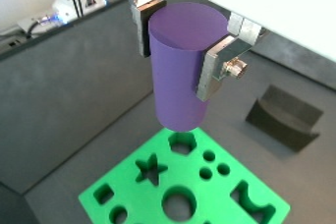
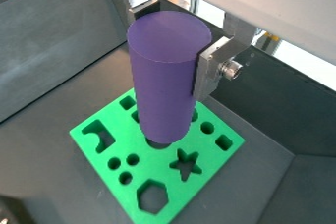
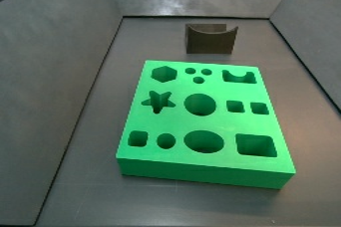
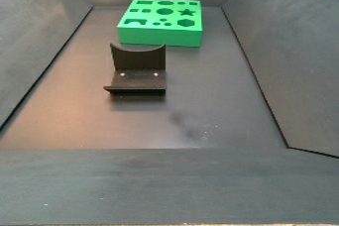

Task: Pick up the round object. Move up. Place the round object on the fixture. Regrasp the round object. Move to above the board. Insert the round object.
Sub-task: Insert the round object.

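1. You see the green board (image 3: 202, 121) lying flat at the centre of the side view, above the floor's middle
2. Your gripper (image 1: 184, 33) hangs over the board, clenched around the purple peg (image 1: 180, 66), which stands upright
3. The dark fixture (image 3: 210, 38) sits just behind the board, apart from it

A: Where is the gripper (image 1: 182, 33)?

B: High above the floor. The round object (image 1: 180, 66) stands upright between its fingers (image 1: 218, 63), over the board (image 1: 132, 199).

A: And the fixture (image 3: 210, 38)?

B: In a side view it stands at 12 o'clock from the board (image 3: 202, 118), apart from it. In a side view the board (image 4: 163, 22) lies at 12 o'clock from the fixture (image 4: 135, 68).
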